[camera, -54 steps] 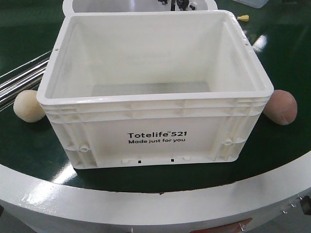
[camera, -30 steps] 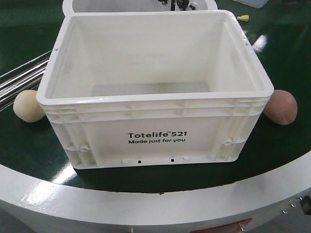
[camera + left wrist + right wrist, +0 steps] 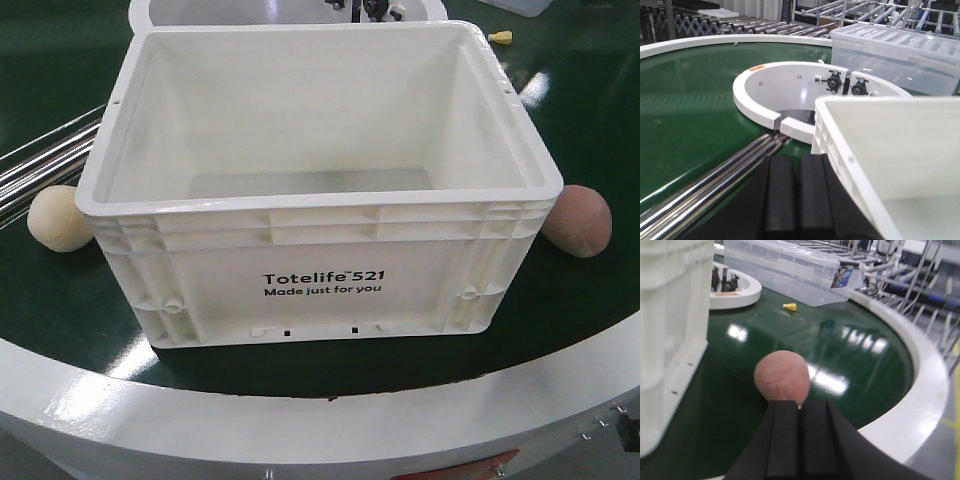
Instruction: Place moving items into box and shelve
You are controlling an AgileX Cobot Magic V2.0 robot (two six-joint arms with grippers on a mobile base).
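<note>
One box (image 3: pixel 200 290) sits between one cream ball (image 3: pixel 58 220) and one pinkish-brown ball (image 3: pixel 580 222).

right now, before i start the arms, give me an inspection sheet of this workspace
Surface: green turntable, glossy, with glare spots.
Job's things: white crate upright and open, nothing inside; cream ball on the green at its left, pinkish-brown ball at its right, both outside it.
Clutter: small yellow piece behind the crate; metal rods lying at far left.
Grippers: left end effector shut, empty, near the crate's left corner; right end effector shut, empty, aimed at the pinkish-brown ball.
Cables: nothing seen.
Surroundings: white outer rim, clear lidded bin, roller racks beyond.
</note>
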